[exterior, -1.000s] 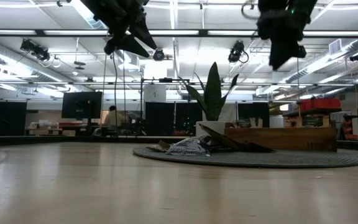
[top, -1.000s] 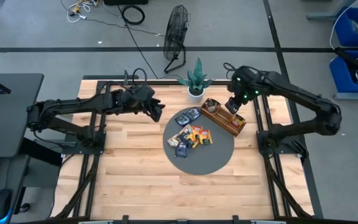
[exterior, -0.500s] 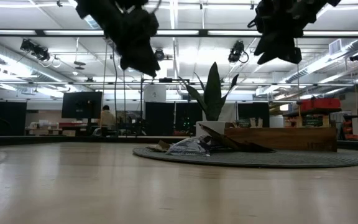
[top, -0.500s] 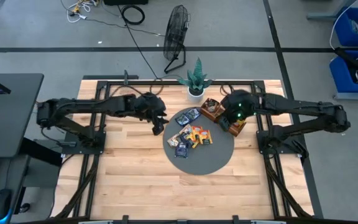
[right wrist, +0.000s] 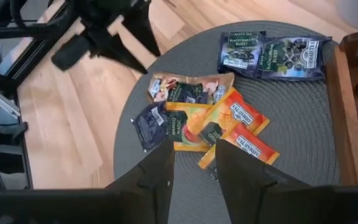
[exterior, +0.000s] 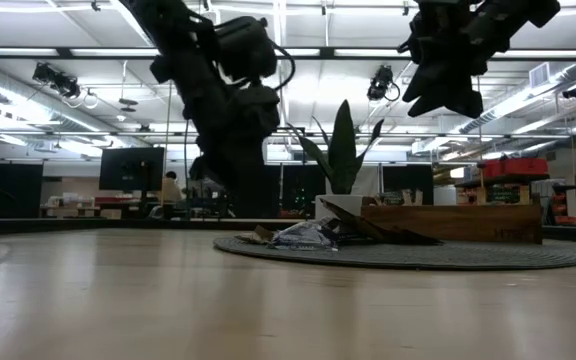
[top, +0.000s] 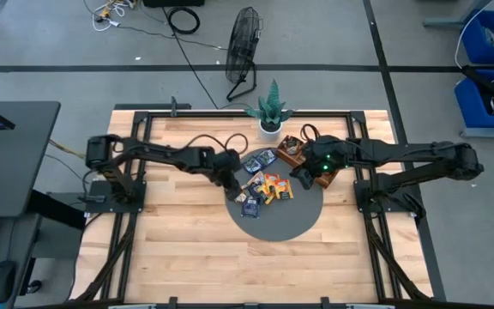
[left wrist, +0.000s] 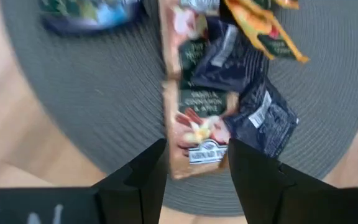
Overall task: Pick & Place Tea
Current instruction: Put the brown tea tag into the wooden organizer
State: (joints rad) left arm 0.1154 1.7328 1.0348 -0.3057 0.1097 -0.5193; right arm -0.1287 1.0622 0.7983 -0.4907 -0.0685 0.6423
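On the round grey mat (top: pixel 311 219) near the far edge of the tabletop (top: pixel 187 249) lies the pile of tea sachets (top: pixel 262 187). Some are dark blue, some are orange, and two are pale with pictures on them. Two more dark blue sachets (top: pixel 259 160) lie apart from the pile, closer to the far edge. The wooden tray (top: pixel 309 160) sits on the mat's right side, and a small potted plant (top: pixel 270 110) stands at the far edge.

The left gripper (top: pixel 232 184) hangs right over the left side of the pile. Its jaws are partly open and hold nothing. In the left wrist view one pale sachet (left wrist: pixel 195 130) lies straight ahead between the two fingers (left wrist: pixel 143 180), with its long side pointing away from the gripper. So the left arm looks nearest to a sachet, and a short drop down should reach it.

The right gripper (top: pixel 299 178) hangs over the right side of the mat, between the pile and the tray. Its jaws are partly open too, and empty. The orange sachets (right wrist: pixel 232 124) lie just ahead of it.

The sachets overlap, so some are partly hidden. I cannot tell what is inside the tray. In the low view the pile is only a thin heap.
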